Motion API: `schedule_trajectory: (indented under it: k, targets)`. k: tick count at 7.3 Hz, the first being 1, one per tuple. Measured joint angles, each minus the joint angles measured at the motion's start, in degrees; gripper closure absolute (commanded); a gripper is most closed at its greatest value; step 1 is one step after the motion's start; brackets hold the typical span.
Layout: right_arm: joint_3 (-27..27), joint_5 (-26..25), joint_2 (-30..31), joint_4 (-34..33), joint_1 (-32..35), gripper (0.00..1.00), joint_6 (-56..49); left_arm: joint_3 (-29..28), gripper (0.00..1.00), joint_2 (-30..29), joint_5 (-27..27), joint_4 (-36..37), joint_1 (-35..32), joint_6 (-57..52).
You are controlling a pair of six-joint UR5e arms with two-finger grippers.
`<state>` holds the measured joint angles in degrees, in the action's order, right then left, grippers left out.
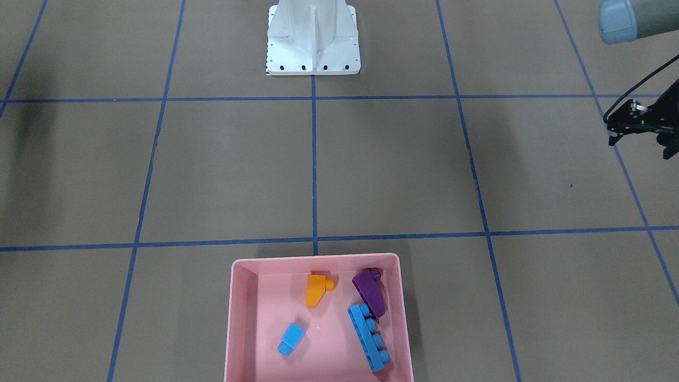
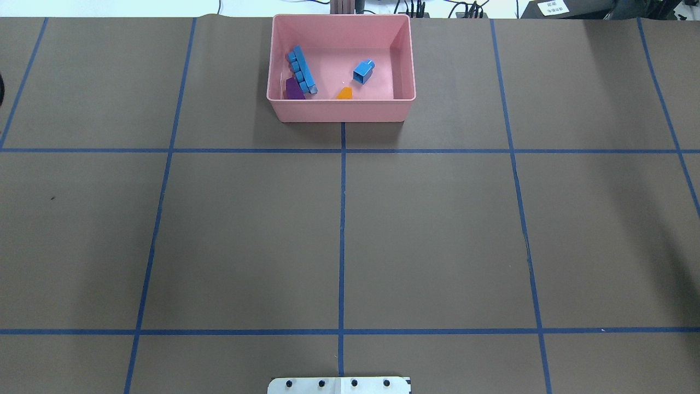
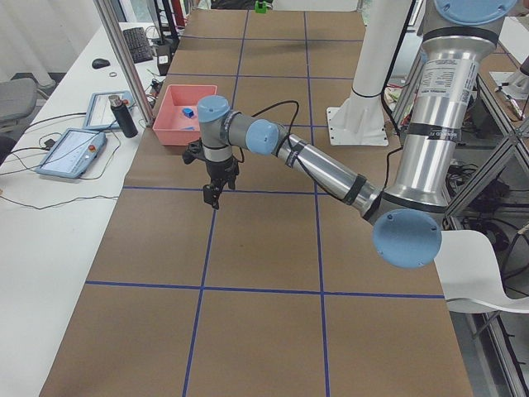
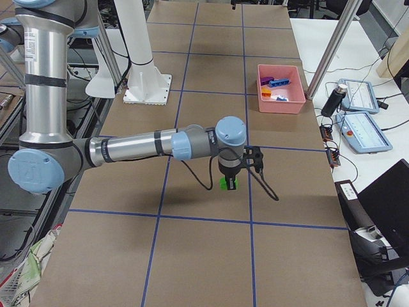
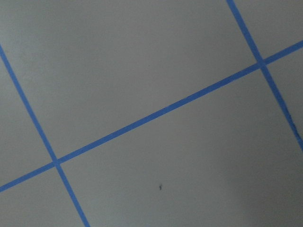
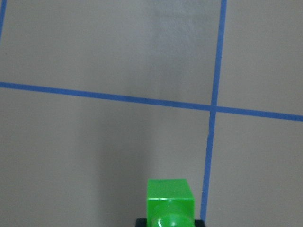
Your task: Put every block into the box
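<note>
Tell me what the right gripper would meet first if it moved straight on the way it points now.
The right gripper points straight down with the green block at its tip, so the block would probably meet the table first, close to a blue tape line. The gap is unclear.

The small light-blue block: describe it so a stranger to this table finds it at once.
Find the pink box at the table edge farthest from the robot's base. In its half on the robot's right, the small light-blue block lies alone. Its only colour match, the long light-blue block, is a multi-stud bar beside the purple block on the opposite side.
</note>
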<state>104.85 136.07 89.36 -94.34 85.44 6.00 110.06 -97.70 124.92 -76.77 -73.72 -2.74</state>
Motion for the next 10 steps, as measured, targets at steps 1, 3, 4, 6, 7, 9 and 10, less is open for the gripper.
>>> schedule_trajectory:
  k: [1,3,4,6,7,9,10]
  targets:
    - [0.0,0.0,-5.9,-4.1,-2.1,1.00,4.0,-0.1,0.00,2.5,0.8,-1.3,-3.2,-3.5]
    - [-0.7,-0.1,-15.9,-6.5,-8.7,1.00,16.7,-0.4,0.00,7.1,5.7,-2.4,-9.8,-9.6]
    - [-2.1,-0.3,-21.2,-6.7,-12.4,1.00,23.5,-0.5,0.00,9.1,8.6,-2.8,-12.3,-11.6]
    - [-9.4,-1.0,-33.7,-6.8,-18.4,1.00,34.9,-0.6,0.00,11.1,11.6,-3.1,-14.3,-12.7]
    - [-14.8,-2.0,-40.3,-6.7,-20.8,1.00,39.2,-0.7,0.00,11.4,12.0,-3.1,-14.5,-12.8]
    - [-28.9,-4.6,-54.1,-6.1,-24.7,1.00,45.7,-1.3,0.00,11.5,12.1,-3.1,-14.5,-12.8]
    - [-36.0,-6.2,-59.8,-4.2,-26.3,1.00,48.0,-1.7,0.00,11.4,12.2,-3.1,-14.4,-12.8]
